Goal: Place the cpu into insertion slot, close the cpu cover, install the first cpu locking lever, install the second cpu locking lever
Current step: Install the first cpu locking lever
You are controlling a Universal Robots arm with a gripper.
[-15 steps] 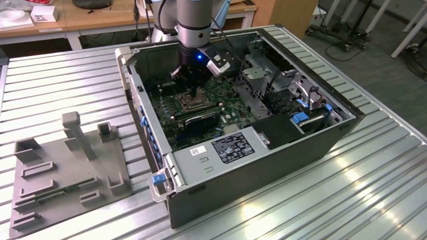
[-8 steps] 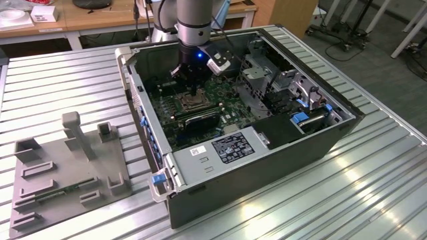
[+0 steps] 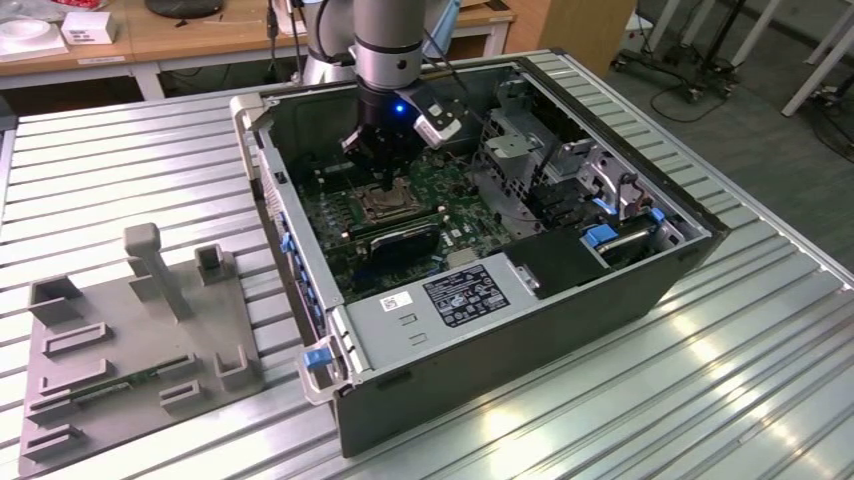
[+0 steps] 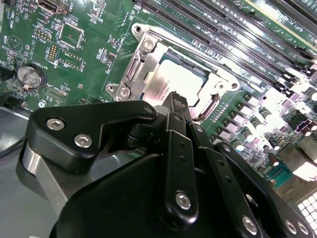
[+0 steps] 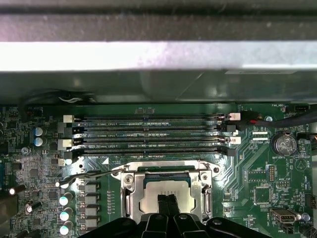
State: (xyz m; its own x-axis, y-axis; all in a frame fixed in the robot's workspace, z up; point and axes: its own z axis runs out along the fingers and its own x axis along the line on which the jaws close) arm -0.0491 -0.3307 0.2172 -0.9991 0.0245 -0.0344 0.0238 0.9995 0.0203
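Observation:
The cpu [image 4: 163,79] [image 5: 151,201] lies flat in the insertion slot [image 3: 383,205] on the green motherboard inside the open computer case. The silvery cpu cover [image 4: 141,69] [image 5: 130,196] appears to lie down around the chip, its cut-out showing the metal top. A thin wire lever [image 5: 89,174] sticks out sideways from the socket frame. My gripper [image 3: 387,183] [image 4: 174,97] [image 5: 167,197] stands straight over the socket, its two black fingers pressed together, tips at or just above the chip's top. I cannot tell whether they touch it.
Long black memory slots [image 5: 148,134] run beside the socket, and a coin battery [image 5: 283,144] sits near one board corner. The case wall [image 3: 267,170] and a drive cage [image 3: 587,190] hem in the arm. A grey fixture plate [image 3: 134,340] lies at the exterior view's left.

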